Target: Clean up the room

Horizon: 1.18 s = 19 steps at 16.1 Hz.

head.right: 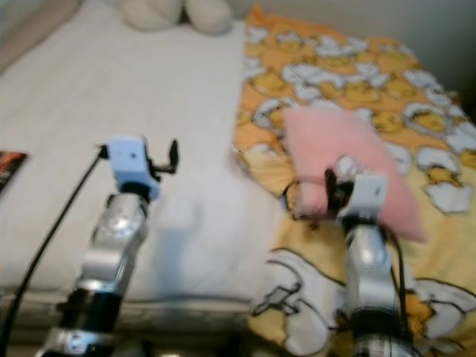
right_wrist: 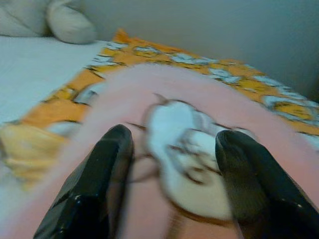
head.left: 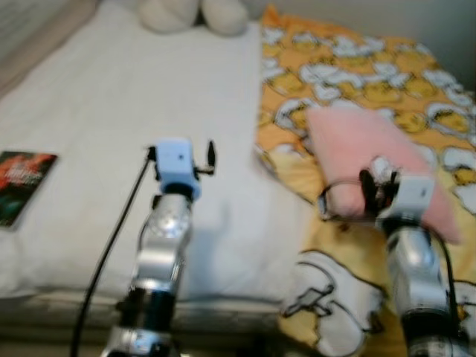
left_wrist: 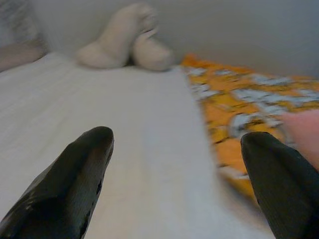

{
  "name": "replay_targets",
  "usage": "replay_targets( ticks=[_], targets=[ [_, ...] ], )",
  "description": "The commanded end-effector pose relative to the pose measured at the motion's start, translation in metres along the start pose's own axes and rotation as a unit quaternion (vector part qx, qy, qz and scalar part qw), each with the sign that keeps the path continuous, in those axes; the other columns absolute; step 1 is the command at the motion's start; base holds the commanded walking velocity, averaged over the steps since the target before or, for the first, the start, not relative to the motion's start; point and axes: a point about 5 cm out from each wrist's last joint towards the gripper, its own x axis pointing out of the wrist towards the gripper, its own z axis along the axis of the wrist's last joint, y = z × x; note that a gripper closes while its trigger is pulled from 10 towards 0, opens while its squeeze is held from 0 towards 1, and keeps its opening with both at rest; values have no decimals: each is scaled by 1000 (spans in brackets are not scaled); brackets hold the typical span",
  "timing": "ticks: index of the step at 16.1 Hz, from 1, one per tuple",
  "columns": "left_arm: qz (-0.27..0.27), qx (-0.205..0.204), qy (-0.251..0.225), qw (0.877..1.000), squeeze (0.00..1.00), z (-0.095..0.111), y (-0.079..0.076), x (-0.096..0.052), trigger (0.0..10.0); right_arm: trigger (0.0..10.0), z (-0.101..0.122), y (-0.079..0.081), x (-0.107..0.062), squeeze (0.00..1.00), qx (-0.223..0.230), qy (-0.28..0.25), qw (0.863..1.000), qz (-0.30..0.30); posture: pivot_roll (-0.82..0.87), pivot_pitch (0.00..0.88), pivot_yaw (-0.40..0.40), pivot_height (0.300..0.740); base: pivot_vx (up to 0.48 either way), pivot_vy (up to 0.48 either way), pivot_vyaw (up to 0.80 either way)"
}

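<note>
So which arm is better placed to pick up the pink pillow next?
The right. The right gripper hovers with open fingers straddling the pink pillow on the duck-print blanket. The left gripper is open too, but over bare white sheet, well to the pillow's side.

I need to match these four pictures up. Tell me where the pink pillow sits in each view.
Left eye view: pink pillow right of centre, on the yellow duck blanket.
Right eye view: right of centre, same blanket.
Left wrist view: a pink sliver at the right edge.
Right wrist view: across the middle, beyond the right end effector.
Shared landmark: the duck blanket.
</note>
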Motion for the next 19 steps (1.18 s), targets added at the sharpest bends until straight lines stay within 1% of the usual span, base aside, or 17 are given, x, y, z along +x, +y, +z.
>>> replay_targets(
  ticks=[1,2,3,4,5,6,7,8,11,12,13,14,15,16,17,18,19],
  targets=[
    [0,12,-19,1000,0,6,-2,3,10000,10000,22,8,6,0,-35,-56,998,9,-1,65,-78,740,0,-428,0],
    [0,11,-24,1000,0,8,-2,3,10000,10000,26,10,7,0,-44,-66,997,11,-1,65,-78,740,0,-428,0],
    [-1,11,-35,999,0,12,-4,3,10000,10000,44,13,11,0,-73,-108,991,12,-4,61,-80,740,0,-420,0],
    [-3,15,-43,999,0,14,-6,3,10000,10000,54,16,11,0,-79,-128,989,14,-4,61,-80,740,0,-420,0],
    [-5,18,-45,999,0,15,-7,3,10000,10000,58,16,10,0,-73,-133,988,10,-6,59,-80,740,0,-420,0],
    [-6,18,-46,999,0,14,-9,3,10000,10000,59,16,9,0,-52,-125,991,0,-9,60,-79,740,0,-420,0],
    [-4,21,-45,999,0,14,-10,3,10000,10000,56,16,8,0,-22,-104,994,-3,-12,61,-79,740,0,-420,0],
    [-2,22,-44,999,0,14,-10,5,10000,10000,53,16,8,0,-8,-95,995,-3,-12,62,-78,740,244,-409,0],
    [6,34,-38,999,0,14,-7,10,10000,10000,55,19,11,0,-11,-95,995,8,-14,69,-76,740,247,-409,0],
    [8,38,-34,999,0,15,-5,14,10000,10000,52,17,14,0,8,-74,997,-2,-14,78,-74,740,251,-405,0],
    [10,46,-33,998,0,16,-4,16,10000,10000,49,17,16,0,11,-59,998,-4,-13,78,-73,740,251,-405,0],
    [-1,67,-30,997,0,17,-4,21,10000,10000,45,15,18,0,13,-37,999,-10,-13,77,-72,740,319,-356,0],
    [11,72,-35,997,0,19,1,23,10000,10000,44,12,17,0,50,-32,998,-19,-8,64,-70,740,0,0,0],
    [2,63,-31,998,0,18,0,19,10000,10000,42,13,15,0,42,-29,999,-11,-9,59,-70,740,0,0,0],
    [-8,51,-29,998,0,14,-1,8,10000,10000,34,16,10,0,49,-17,999,-6,-4,43,-72,740,0,0,0],
    [-10,49,-28,998,0,12,0,3,10000,10000,31,17,8,0,51,-12,999,-3,-4,43,-72,740,0,0,0],
    [-5,40,-22,999,0,6,4,-10,10000,10000,19,25,2,0,62,6,998,9,11,27,-74,740,0,0,0]
  ],
)
